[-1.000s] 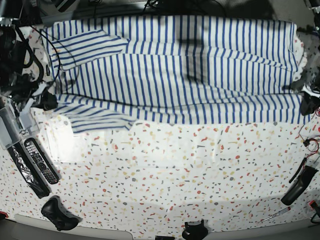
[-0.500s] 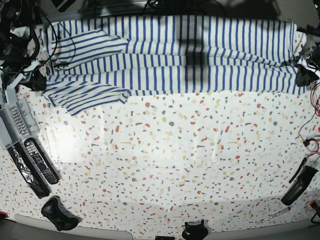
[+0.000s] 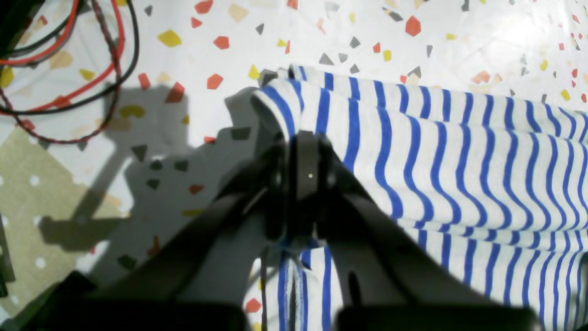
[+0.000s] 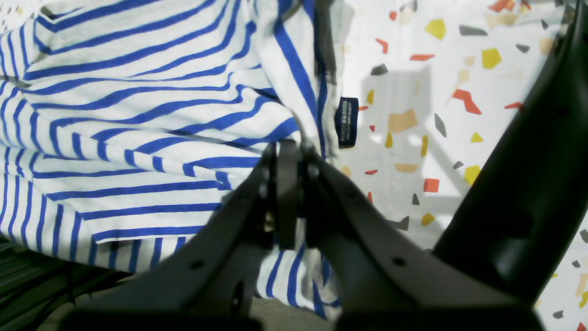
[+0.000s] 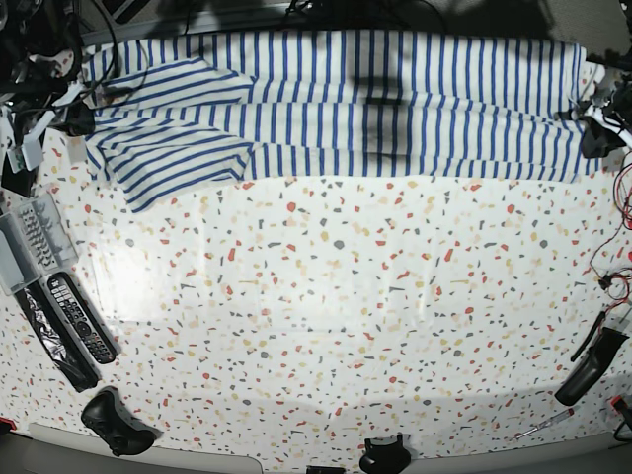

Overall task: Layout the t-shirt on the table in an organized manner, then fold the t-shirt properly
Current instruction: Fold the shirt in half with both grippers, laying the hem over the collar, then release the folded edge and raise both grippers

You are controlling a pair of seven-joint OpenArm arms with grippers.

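1. T-shirt (image 5: 336, 104) lies in a long folded band along the far edge of the table (image 5: 326, 326), neck label (image 4: 347, 120) at one end and a sleeve fanned out there toward the middle.
2. Left gripper (image 3: 303, 151) is clamped on the hem corner, right gripper (image 4: 287, 156) clamped on cloth just beside the label.
3. Step in hand looks like drawing the held cloth toward the far edge.
4. Next, I'd judge: lower both corners square on the far edge, release, then deal with the loose sleeve.

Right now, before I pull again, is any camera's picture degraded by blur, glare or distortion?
Base view: fisheye bowing at the edges, plus a glare patch on the table. Left wrist view: the left gripper is close and blurred, throwing a hard shadow; the t-shirt is sharp. Right wrist view: the right gripper is soft, the neck label unreadable.
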